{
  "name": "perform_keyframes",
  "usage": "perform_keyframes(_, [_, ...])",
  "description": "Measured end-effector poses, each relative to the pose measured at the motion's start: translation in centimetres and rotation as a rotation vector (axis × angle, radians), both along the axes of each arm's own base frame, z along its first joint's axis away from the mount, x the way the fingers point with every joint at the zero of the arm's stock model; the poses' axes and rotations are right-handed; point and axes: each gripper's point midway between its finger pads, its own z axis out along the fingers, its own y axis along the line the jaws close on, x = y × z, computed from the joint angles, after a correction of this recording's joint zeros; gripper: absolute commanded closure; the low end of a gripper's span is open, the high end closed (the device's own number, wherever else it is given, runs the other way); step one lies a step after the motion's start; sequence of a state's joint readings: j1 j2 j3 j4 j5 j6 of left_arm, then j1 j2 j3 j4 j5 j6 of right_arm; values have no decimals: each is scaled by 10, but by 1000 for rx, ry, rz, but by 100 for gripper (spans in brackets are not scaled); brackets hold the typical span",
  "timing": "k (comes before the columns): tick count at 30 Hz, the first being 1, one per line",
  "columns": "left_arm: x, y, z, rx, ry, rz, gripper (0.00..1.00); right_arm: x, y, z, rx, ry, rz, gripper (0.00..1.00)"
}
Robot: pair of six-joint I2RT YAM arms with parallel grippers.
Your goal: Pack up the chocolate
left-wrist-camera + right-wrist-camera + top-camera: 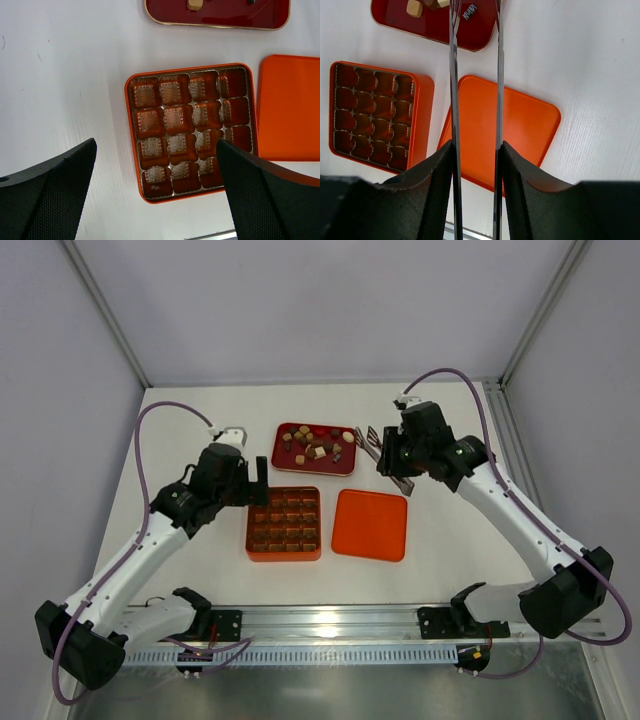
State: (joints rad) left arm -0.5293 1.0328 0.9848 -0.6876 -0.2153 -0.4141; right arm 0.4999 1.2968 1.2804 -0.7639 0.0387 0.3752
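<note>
- table (pixel 450 420): white work surface. Everything is clustered mid-table around the orange box, probably so both arms can reach it.
- orange box (pixel 284 523): my landmark. It's open with the grid of cells facing up. The liners look empty in the left wrist view, so I'd say packing is at or near the start.
- lid (pixel 370 524): orange, lying flat just right of the box, close to its wall. Parked there it leaves the cells exposed and stays handy for closing later.
- dark red tray (pixel 314 448): just beyond the box's far side, shifted slightly right. That placement makes for a short transfer path.
- left gripper (pixel 255 485): above the box's far-left edge, jaws spread wide, nothing in them. My guess is it's on standby, maybe to steady the box.
- right gripper (pixel 393 458): beyond the lid, far-right of the box. It is clamped on the tongs and only partly closed, so the two blades run parallel with a gap between them.
- tongs (pixel 372 443): thin metal, tips aimed at the tray's right end. A tool makes sense here because the pieces are far smaller than the fingers (pixel 435 170). The tips are cut off in the right wrist view, so I can't tell whether they hold a piece.
- chocolate (pixel 312 445): mixed dark, tan and cream bits, all in the tray beyond the box. None is visible in the cells.
</note>
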Motion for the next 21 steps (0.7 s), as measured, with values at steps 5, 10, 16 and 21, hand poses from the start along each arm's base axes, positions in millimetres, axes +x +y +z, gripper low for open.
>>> perform_keyframes(5, [1, 2, 0, -9, -1, 27, 0, -2, 7, -14, -41, 44, 34, 58])
perform_keyframes(10, [1, 2, -4, -29, 0, 56, 1, 5, 25, -31, -94, 86, 87, 59])
perform_keyframes(16, [-1, 1, -11, -38, 20, 64, 1, 20, 40, -46, -130, 118, 116, 59])
perform_keyframes(21, [-1, 2, -7, -44, 4, 66, 0, 41, 59, -54, -138, 115, 123, 59])
